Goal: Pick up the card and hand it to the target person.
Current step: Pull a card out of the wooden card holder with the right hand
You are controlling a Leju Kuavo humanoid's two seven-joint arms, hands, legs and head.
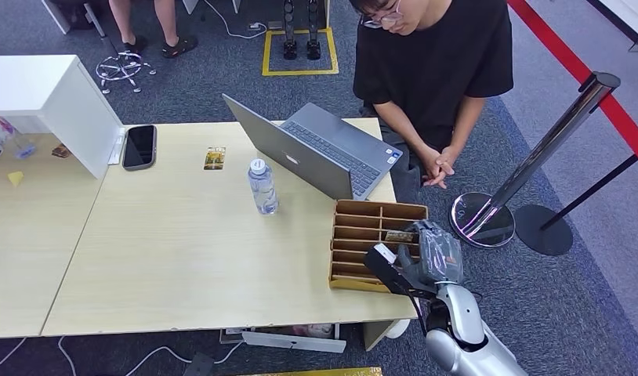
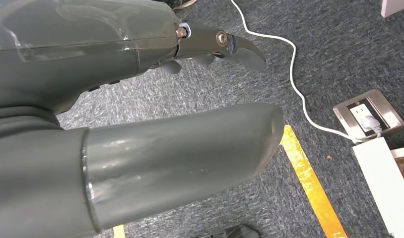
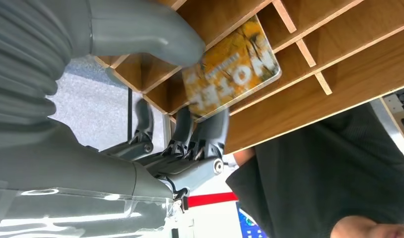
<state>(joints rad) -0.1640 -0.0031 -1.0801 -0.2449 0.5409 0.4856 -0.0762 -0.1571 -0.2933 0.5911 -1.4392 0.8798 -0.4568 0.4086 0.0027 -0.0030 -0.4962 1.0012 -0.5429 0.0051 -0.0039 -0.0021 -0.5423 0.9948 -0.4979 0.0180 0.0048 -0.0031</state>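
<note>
At the near right corner of the pale wooden table [image 1: 183,258], over a brown slotted wooden organiser tray [image 1: 355,210]: the right hand [image 1: 425,254], silver-armed and grey, still open around a glossy yellow-orange printed card [image 3: 232,67]. Seen close from the right wrist: thick grey thumb [image 3: 150,32] at one edge of the card, dark fingertips at its lower end, no firm pinch yet. Card tilted across the tray's thin dividers, though whether fully free of its slot cannot be told. Judged about midway: grasp still being made, lift and handover not yet done. Across the table corner, a person in a black T-shirt [image 1: 433,55], hands clasped, none extended to receive. Left hand [image 2: 140,119] hanging over grey carpet, holding nothing, fingers apart.
</note>
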